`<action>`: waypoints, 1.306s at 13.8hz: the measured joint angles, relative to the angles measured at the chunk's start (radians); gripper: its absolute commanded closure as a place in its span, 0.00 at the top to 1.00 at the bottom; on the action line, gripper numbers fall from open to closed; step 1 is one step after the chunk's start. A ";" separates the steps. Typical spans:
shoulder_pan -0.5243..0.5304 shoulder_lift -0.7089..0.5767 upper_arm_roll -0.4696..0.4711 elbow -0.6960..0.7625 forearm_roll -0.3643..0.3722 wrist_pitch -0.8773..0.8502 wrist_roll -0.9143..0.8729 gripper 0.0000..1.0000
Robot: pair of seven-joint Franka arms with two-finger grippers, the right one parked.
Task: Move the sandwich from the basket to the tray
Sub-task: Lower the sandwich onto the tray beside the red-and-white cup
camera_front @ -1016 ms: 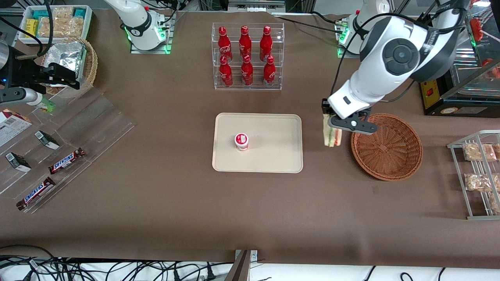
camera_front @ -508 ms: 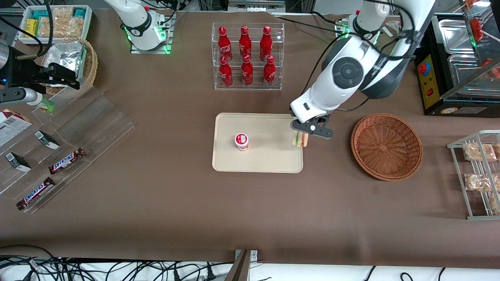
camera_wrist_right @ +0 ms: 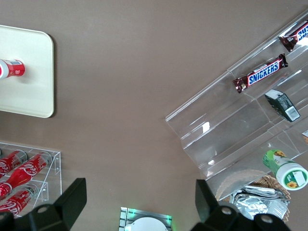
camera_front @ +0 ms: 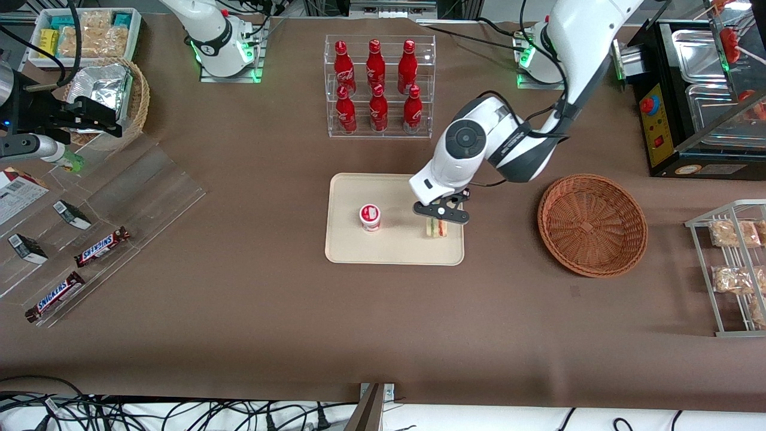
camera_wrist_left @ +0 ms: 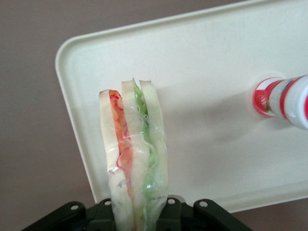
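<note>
front view: the sandwich (camera_front: 437, 227) hangs upright in the gripper (camera_front: 438, 219), over the tray (camera_front: 413, 251) at its end nearest the basket (camera_front: 592, 224), w/ the jaws closed on the sandwich's upper part. can't tell from here whether its lower edge touches the tray or sits just above it. left wrist view shows the sandwich (camera_wrist_left: 133, 159) edge-on, wrapped in clear film, orange-red filling in one layer & green in the other, pinched between the black jaws of the gripper (camera_wrist_left: 137, 219); the tray (camera_wrist_left: 207, 62) lies under it, its rounded corner close to the sandwich. a small red-and-white cup (camera_front: 370, 217) stands on the tray near its middle, apart from the sandwich, toward the parked arm's end; same cup (camera_wrist_left: 284, 98) shows in the wrist view. the basket sits on the brown bench (camera_front: 383, 323) beside the tray, toward the working arm's end, nothing in it. farther from the front camera than the tray, a clear rack holds six red bottles (camera_front: 376, 87). toward the parked arm's end, a clear acrylic stand (camera_front: 119, 197) carries snickers bars (camera_front: 102, 247); at the working arm's end, a wire rack (camera_front: 727, 269) holds snack packets.
</note>
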 measured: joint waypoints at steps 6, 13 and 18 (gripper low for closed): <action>-0.022 0.094 0.000 0.003 0.116 0.049 -0.068 0.11; -0.027 0.094 0.001 0.005 0.118 0.049 -0.151 1.00; -0.034 0.083 0.002 0.044 0.120 0.002 -0.216 1.00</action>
